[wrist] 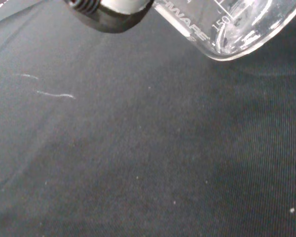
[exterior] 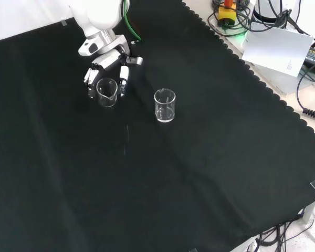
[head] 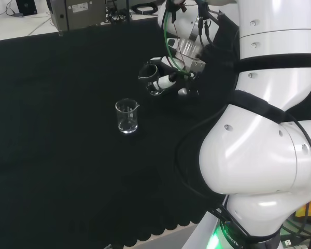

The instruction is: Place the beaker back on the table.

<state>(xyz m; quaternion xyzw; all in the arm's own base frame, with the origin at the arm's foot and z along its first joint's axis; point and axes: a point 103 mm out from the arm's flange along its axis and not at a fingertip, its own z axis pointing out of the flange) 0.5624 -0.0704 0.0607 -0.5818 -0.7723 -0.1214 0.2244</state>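
Presently, from my remote station, I see the hand (exterior: pixel 106 71) with its fingers curled round a clear glass beaker (exterior: pixel 107 92), one finger (exterior: pixel 123 77) lying along the vessel's side in the front view. I take the second, free-standing beaker (exterior: pixel 165 105) as my landmark; it stands upright on the black cloth (exterior: pixel 199 173), untouched.

Front view: the held beaker lies to the left of the landmark and slightly farther from the camera, near it but clearly apart. Its mouth faces roughly upward, with the pouring lip visible on the rim. The white arm link (exterior: pixel 97 16) stands above and behind the hand.

Head view: the held beaker (head: pixel 151 78) appears up and to the right of the landmark (head: pixel 127 116), with the hand (head: pixel 168 78) closed on it from the right. I note a thin green cable (head: pixel 169 39) running down the wrist toward the hand, and the large white arm links (head: pixel 264 155) well to the right of the landmark.

Wrist view: the rounded base of the held beaker (wrist: pixel 227 29) shows close up, printed graduations on its wall, beside a dark rounded part of the hand (wrist: pixel 111 15). Cloth (wrist: pixel 138 158) lies below the base; I cannot tell from any view whether the base touches it.
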